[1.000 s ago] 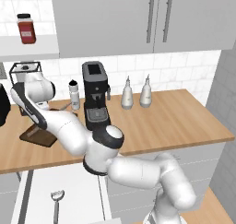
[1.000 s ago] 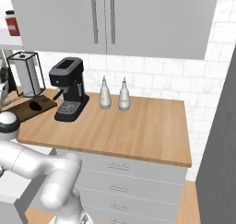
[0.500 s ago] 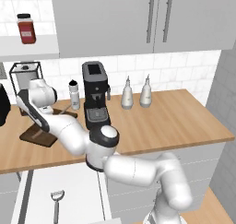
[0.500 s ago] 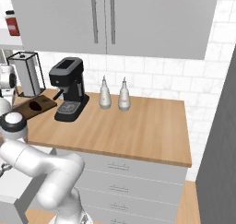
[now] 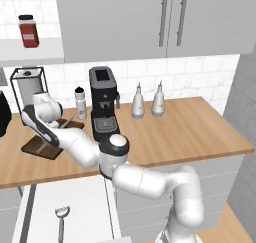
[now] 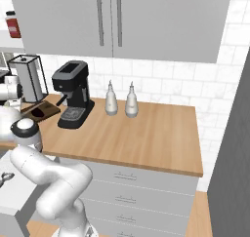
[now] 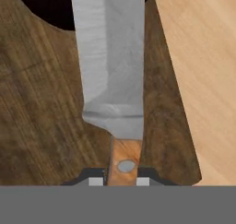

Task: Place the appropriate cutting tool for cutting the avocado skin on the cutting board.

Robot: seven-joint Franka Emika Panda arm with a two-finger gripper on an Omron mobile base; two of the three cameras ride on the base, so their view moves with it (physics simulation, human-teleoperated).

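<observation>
No legible writing anywhere; black-lidded jar (image 5: pixel 28 31) on the shelf carries a label too small to read. Hard to make out in the left base view: board (image 5: pixel 36 147) half covered by the white arm, only its near corner and a strip by the coffee machine (image 5: pixel 104 104) showing. In the right base view, board (image 6: pixel 41 111) cut to a dark sliver at the counter's left end, with a dark oval on it, likely the avocado (image 6: pixel 38 113). In the hand view, avocado (image 7: pixel 46 6) clipped by the top edge, just a black curve behind the blade. Gripper (image 7: pixel 117 181) nearly closed, fingertips (image 7: pixel 95 180) pinched on the wooden handle of the knife (image 7: pixel 112 61), blade running away over the board (image 7: pixel 41 103). Cannot tell whether the blade touches the wood or hangs just above it. Board's right edge lying on the light counter (image 7: pixel 203 71). Peeler (image 5: pixel 61 219) down on the white surface below the counter's front edge. Two bottles (image 5: pixel 148 100) near the back wall.
</observation>
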